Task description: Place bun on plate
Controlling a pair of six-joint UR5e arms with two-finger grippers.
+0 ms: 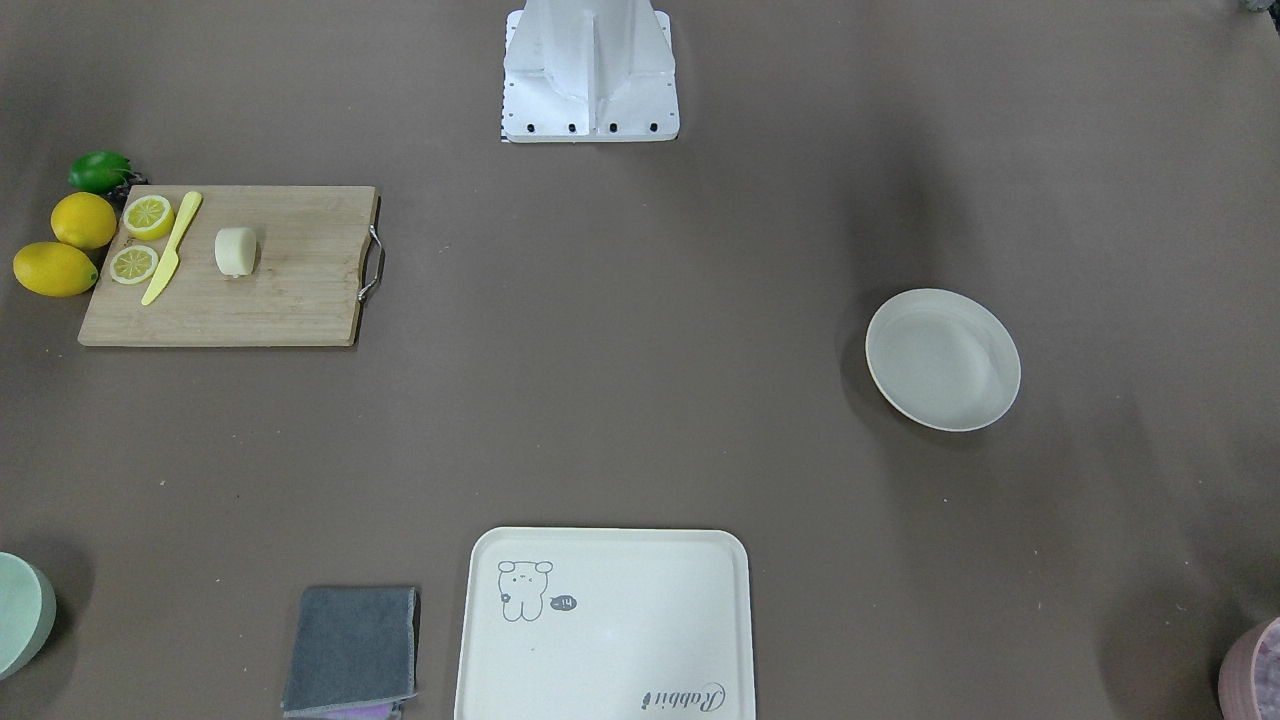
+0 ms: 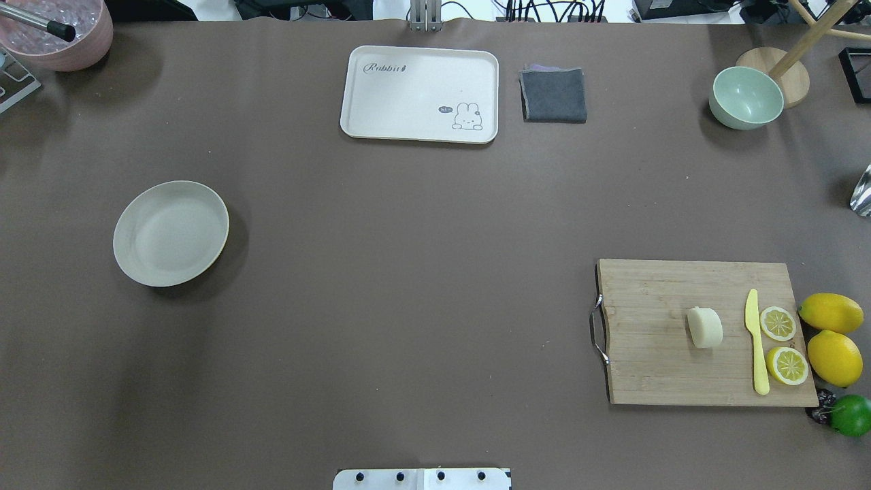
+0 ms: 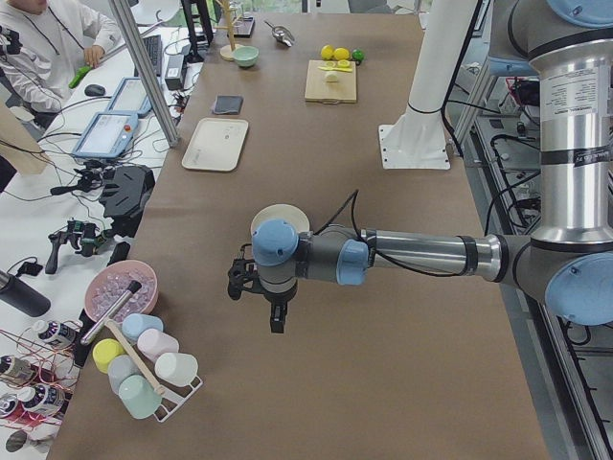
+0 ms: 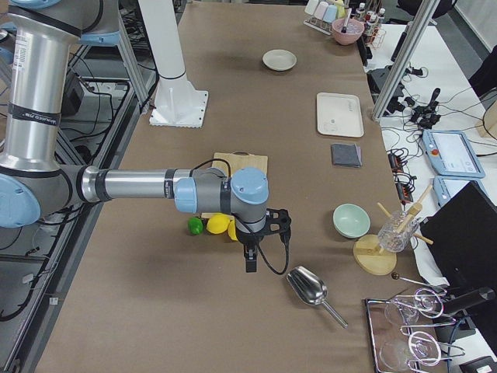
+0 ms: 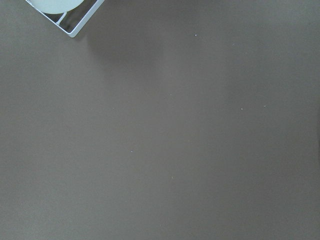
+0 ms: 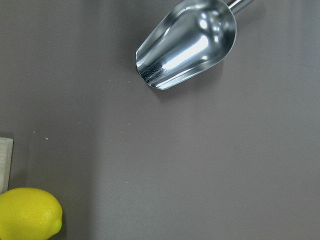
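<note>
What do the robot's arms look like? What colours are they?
The left arm and the right arm are shiny silver tubes with round light-blue caps at the joints. The left gripper and the right gripper are small and black, each with a thin black cable looping by the wrist.

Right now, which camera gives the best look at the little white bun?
The overhead exterior view: the bun lies unobstructed on the cutting board. The front-facing view is similar; exterior left shows a distant speck; the rest show none.
</note>
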